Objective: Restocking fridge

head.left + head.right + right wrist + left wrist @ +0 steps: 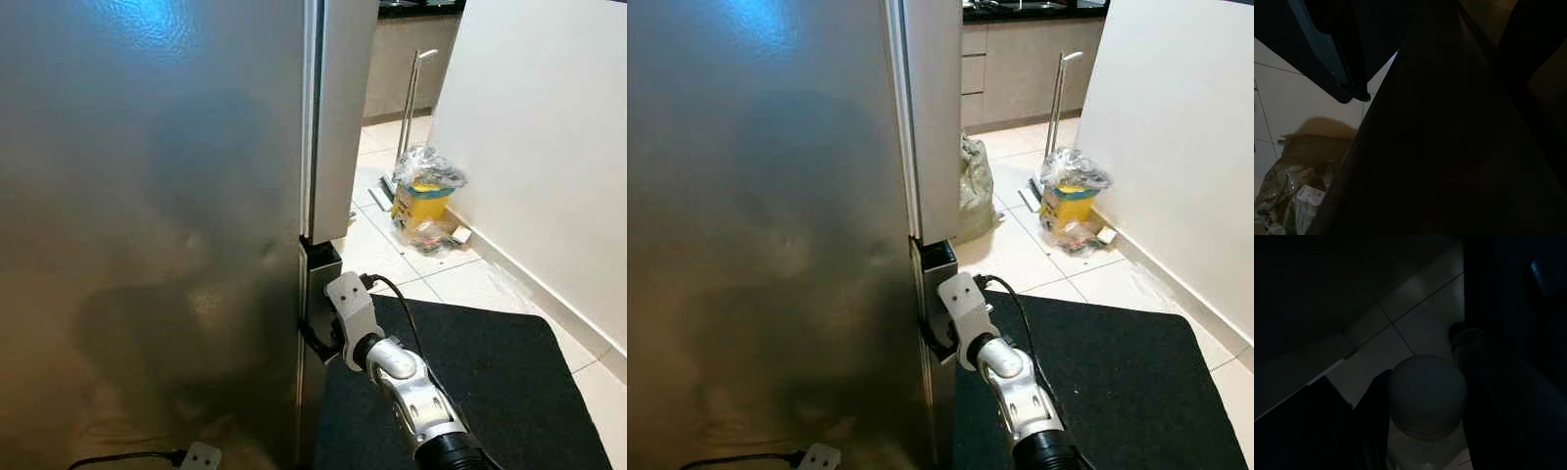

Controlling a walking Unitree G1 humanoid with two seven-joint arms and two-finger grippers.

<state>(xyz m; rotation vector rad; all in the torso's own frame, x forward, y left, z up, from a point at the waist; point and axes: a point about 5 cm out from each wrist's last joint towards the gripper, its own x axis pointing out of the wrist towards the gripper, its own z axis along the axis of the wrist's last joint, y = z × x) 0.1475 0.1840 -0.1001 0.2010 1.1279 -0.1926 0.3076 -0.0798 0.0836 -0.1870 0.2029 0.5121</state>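
While the tall brushed-steel fridge (147, 225) stands shut, taking up the head views from 12 o'clock round through 9 to 6, the task's own work is all at its right edge, where the upper door ends and a dark recess (939, 257) opens above the lower door.

Handling, as a judgement: the door is rigid, heavy on its hinges and held by a seal, so it should resist, then give all at once. The steel skin is smooth and slippery — a pinch on the flat face would find nothing. The edge recess at roughly 6 o'clock of centre is the sensible purchase (a hooking pull, not a squeeze).

Tool: the right gripper (315, 338) is at that edge, its silver wrist (397, 367) rising from 5 o'clock, a black finger curling round the door's side just below the recess. How far the fingers stand apart cannot be told; the right wrist view is dark, showing a shadowed slab, pale floor tile and a crumpled bag (1293, 191).

The left gripper hangs low in shade; a pale rounded cap (1427, 394) sits between its dark fingers, apparently a bottle — whether gripped cannot be told.

Beyond, at 1 o'clock: a yellow bin with a clear liner (426, 191). A black mat (490, 372) lies at 5 o'clock.
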